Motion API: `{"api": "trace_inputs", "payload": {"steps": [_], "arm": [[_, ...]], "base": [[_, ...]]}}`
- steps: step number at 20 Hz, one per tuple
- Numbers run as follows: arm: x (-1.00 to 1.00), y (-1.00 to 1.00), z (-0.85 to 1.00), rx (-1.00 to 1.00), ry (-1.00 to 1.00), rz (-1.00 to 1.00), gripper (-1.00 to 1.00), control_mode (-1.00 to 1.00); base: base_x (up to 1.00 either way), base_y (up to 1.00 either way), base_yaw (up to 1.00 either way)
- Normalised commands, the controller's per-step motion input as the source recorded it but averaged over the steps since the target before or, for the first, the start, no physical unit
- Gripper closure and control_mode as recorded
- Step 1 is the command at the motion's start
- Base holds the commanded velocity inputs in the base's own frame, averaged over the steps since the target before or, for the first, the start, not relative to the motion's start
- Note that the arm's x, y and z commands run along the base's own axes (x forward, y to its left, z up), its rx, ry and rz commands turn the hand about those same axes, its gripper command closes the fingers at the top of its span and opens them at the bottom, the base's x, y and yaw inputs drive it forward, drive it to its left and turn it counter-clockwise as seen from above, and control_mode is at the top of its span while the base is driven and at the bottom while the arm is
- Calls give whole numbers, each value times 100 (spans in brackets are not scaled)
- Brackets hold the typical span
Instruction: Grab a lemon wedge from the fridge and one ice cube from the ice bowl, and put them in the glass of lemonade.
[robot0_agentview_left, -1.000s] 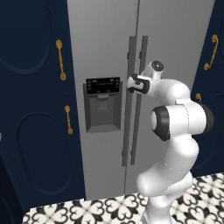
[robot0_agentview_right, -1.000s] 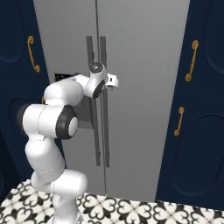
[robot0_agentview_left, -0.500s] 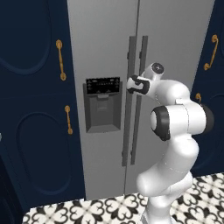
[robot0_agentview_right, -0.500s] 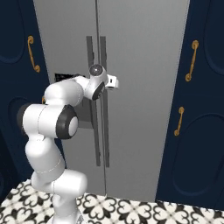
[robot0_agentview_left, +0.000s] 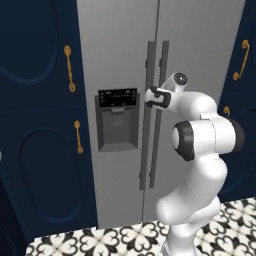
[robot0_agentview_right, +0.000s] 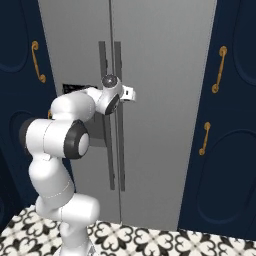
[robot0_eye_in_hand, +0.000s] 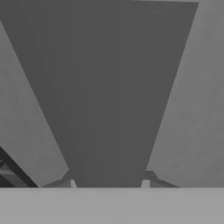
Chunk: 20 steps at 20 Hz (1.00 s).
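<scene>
Currently parked facing the fridge (robot0_agentview_left: 125, 60), doors closed. Left to right in the left base view: navy cabinets (robot0_agentview_left: 40, 125) with gold handles (robot0_agentview_left: 70, 67), then the fridge's left door with the dark dispenser panel (robot0_agentview_left: 118, 120), then two long vertical handles side by side at the door seam. Gripper (robot0_agentview_left: 149, 96) is at the right door handle, just right of the dispenser panel and about level with its top. White arm (robot0_agentview_left: 205, 140) rises from lower right, elbow bent in front of the right door.

Right base view: same thing from the other side, gripper (robot0_agentview_right: 131, 93) sits over the handle pair (robot0_agentview_right: 111, 55), more navy cabinets (robot0_agentview_right: 225, 125) to the right.

Hand view: a dark handle bar (robot0_eye_in_hand: 109, 87) runs straight up between the fingertips (robot0_eye_in_hand: 146, 177), which sit tight against both its sides. Jaws closed down onto the handle, narrow gap only as wide as the bar.

Checkered tile floor (robot0_agentview_left: 120, 240) below.
</scene>
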Motion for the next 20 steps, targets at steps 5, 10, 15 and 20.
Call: {"api": "trace_inputs", "payload": {"steps": [5, 10, 15, 20], "arm": [[0, -38, 11, 0, 0, -5, 100, -100], [-24, -61, 13, 2, 0, -8, 100, -100], [-48, -70, 18, 5, 0, -6, 100, -100], [-56, -82, 18, 8, 0, -8, 100, -100]], "base": [[0, 0, 0], [0, 0, 0], [0, 0, 0], [0, 0, 0]]}}
